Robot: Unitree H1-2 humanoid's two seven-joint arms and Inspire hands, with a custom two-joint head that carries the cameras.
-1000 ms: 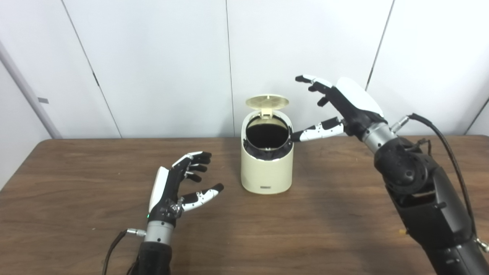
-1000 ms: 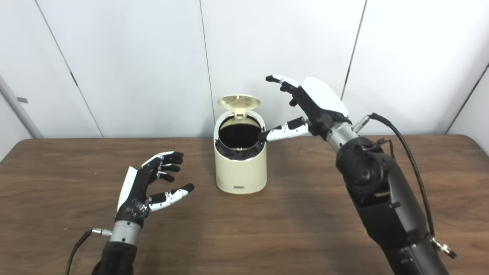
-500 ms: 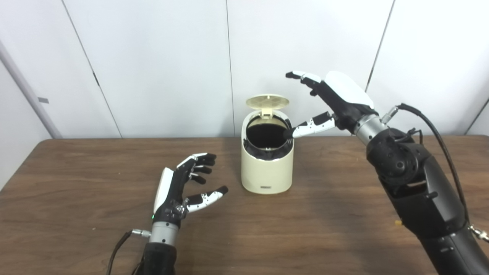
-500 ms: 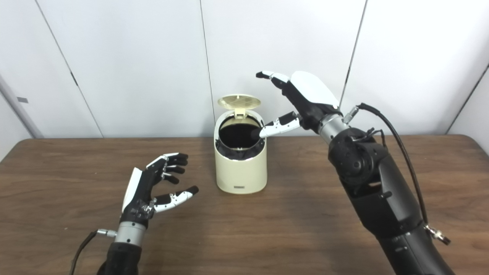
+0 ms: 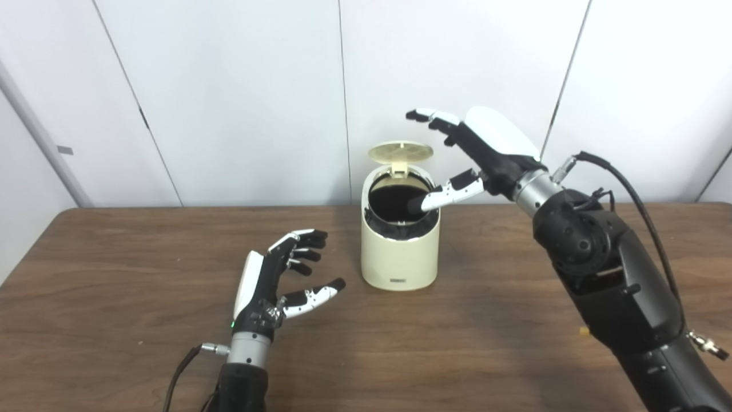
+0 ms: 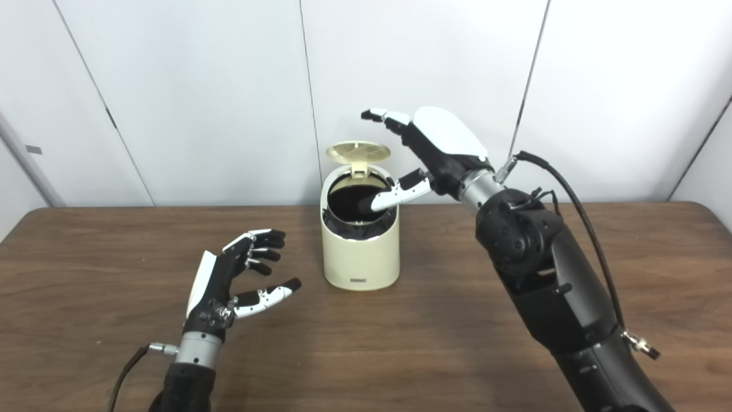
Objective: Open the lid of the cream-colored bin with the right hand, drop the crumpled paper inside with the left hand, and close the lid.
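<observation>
The cream-colored bin point(image 5: 400, 260) stands upright at the middle of the brown table point(image 5: 114, 320). Its round lid point(image 5: 400, 151) is tipped up at the back, showing the dark inside. My right hand point(image 5: 486, 151) hovers open just right of the lid, fingers stretched above it, thumb reaching across the bin's mouth. My left hand point(image 5: 274, 277) floats open over the table to the left of the bin, holding nothing. No crumpled paper shows anywhere in either view.
White wall panels point(image 5: 229, 86) stand close behind the table's far edge. A cable point(image 5: 635, 194) loops off my right forearm.
My right hand has moved left toward the bin, and its thumb now reaches over the bin's mouth. My left hand has edged slightly right. The lid stays up.
</observation>
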